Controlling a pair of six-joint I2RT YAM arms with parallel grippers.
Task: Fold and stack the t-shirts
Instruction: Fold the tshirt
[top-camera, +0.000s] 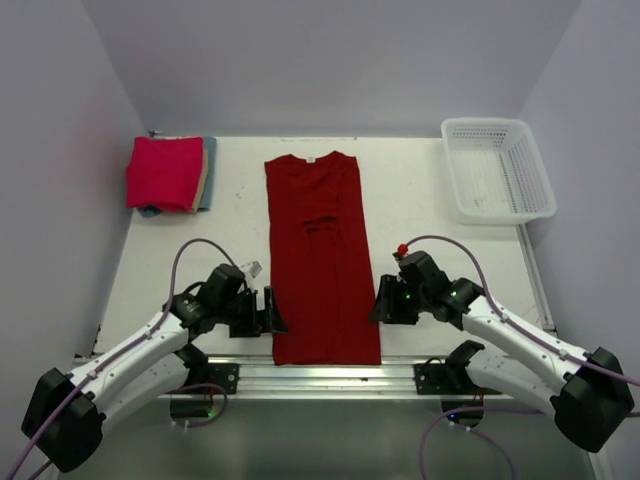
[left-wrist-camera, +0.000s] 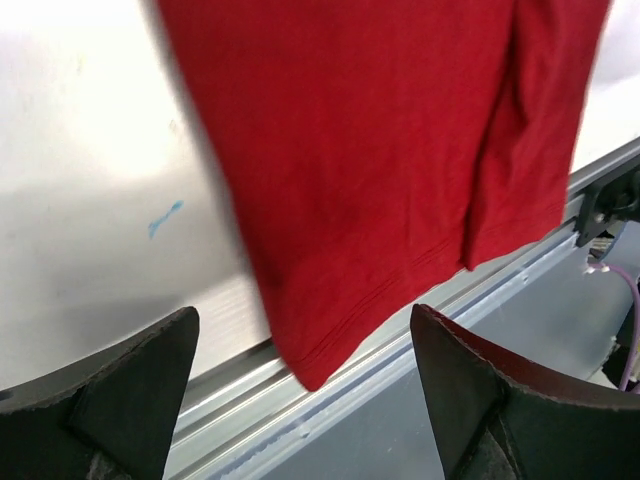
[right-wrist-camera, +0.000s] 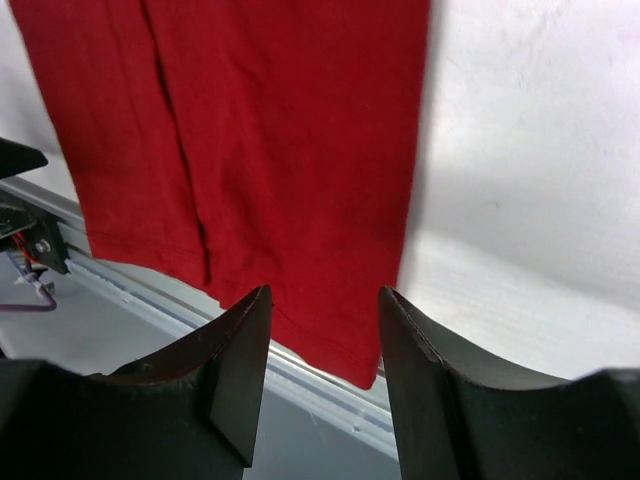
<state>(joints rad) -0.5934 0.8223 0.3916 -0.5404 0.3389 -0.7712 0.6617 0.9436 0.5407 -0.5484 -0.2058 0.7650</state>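
A dark crimson t-shirt (top-camera: 320, 255) lies flat down the middle of the table, its sides folded in to a long strip, collar at the far end, hem at the near edge. My left gripper (top-camera: 272, 312) is open beside the hem's left corner (left-wrist-camera: 310, 375). My right gripper (top-camera: 378, 302) is open beside the hem's right corner (right-wrist-camera: 365, 375). Neither holds cloth. A folded pinkish-red t-shirt (top-camera: 163, 172) lies on top of a folded blue-grey one (top-camera: 207, 165) at the far left corner.
A white mesh basket (top-camera: 497, 168) stands at the far right. The table's metal front rail (top-camera: 330, 375) runs under the shirt's hem, which slightly overhangs it (left-wrist-camera: 400, 350).
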